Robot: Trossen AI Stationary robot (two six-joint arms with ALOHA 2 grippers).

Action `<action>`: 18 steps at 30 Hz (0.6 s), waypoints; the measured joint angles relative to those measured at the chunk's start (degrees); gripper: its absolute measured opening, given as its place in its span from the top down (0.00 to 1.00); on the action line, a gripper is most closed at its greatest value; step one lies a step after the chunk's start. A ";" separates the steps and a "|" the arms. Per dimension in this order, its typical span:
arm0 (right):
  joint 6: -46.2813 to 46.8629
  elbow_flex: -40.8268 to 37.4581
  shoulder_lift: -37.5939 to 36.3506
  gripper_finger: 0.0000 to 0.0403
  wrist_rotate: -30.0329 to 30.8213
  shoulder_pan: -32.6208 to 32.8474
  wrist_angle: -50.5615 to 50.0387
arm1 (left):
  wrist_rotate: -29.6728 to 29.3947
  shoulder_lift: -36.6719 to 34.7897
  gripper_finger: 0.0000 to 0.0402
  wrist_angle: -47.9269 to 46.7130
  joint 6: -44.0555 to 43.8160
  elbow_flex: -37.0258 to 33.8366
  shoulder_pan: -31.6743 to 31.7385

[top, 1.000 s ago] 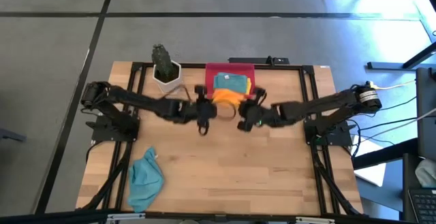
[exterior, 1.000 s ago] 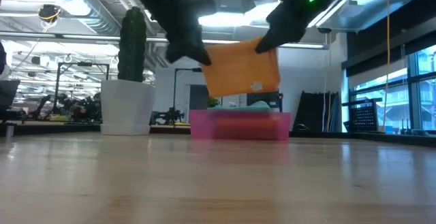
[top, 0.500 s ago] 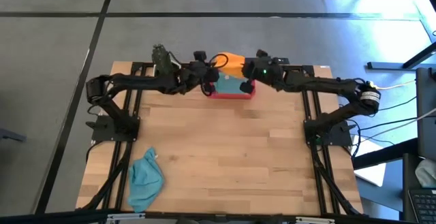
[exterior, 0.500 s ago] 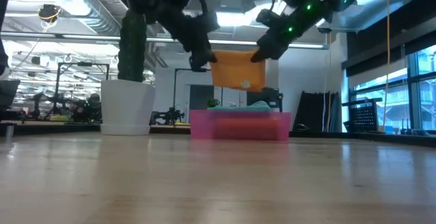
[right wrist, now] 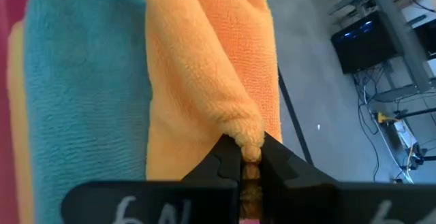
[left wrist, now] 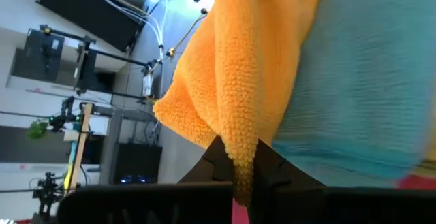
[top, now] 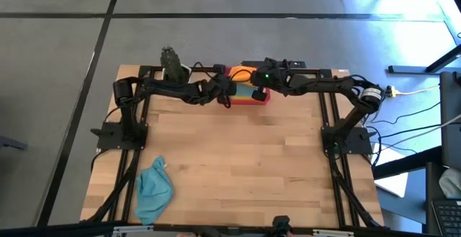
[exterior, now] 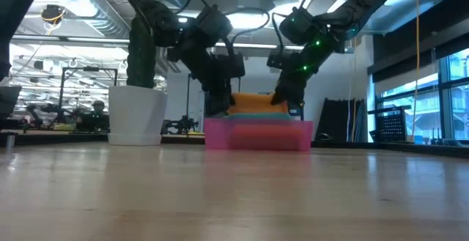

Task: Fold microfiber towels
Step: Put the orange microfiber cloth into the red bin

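Observation:
The folded orange towel (exterior: 253, 102) lies over the red tray (exterior: 258, 135) at the table's far edge, on a folded teal-blue towel (left wrist: 368, 101) in the tray. My left gripper (top: 227, 93) is shut on the orange towel's left end, my right gripper (top: 253, 86) on its right end. Another teal-blue towel (top: 153, 188) lies crumpled on the table's near left. The lime green towel does not show; a yellow edge (right wrist: 17, 115) peeks out under the teal one. My left gripper pinches a bunched corner of the orange towel (left wrist: 240, 157) between its two fingers, several layers. The fingers slant down from the table's left. The towel rests on the teal towel in the tray. My right gripper pinches the towel's other bunched corner (right wrist: 248, 146) between its two fingers, several layers. It slants down from the table's right. The towel lies slack on the stack.
A white pot with a cactus (top: 173, 70) stands left of the tray, close to my left arm. The wooden table (top: 238, 165) stretches bare from the tray to its near edge.
Both grippers have carried the folded orange towel from mid-table, where it hung between them, toward the far edge and down. The towel, lifted clear before, now lies on the stack in the red tray.

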 joint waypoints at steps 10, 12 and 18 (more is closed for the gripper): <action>1.64 -0.09 -0.42 0.94 -3.24 3.39 -4.97 | 0.89 -1.20 0.99 -7.25 -1.95 -0.07 -4.61; 3.41 -0.09 -0.42 0.90 -6.01 3.74 -6.78 | 5.00 -1.27 0.97 -10.50 -3.19 -0.07 -4.90; 7.03 -0.09 -0.42 0.76 -8.42 3.93 -11.07 | 9.76 -1.25 0.84 -15.82 -6.38 -0.07 -4.76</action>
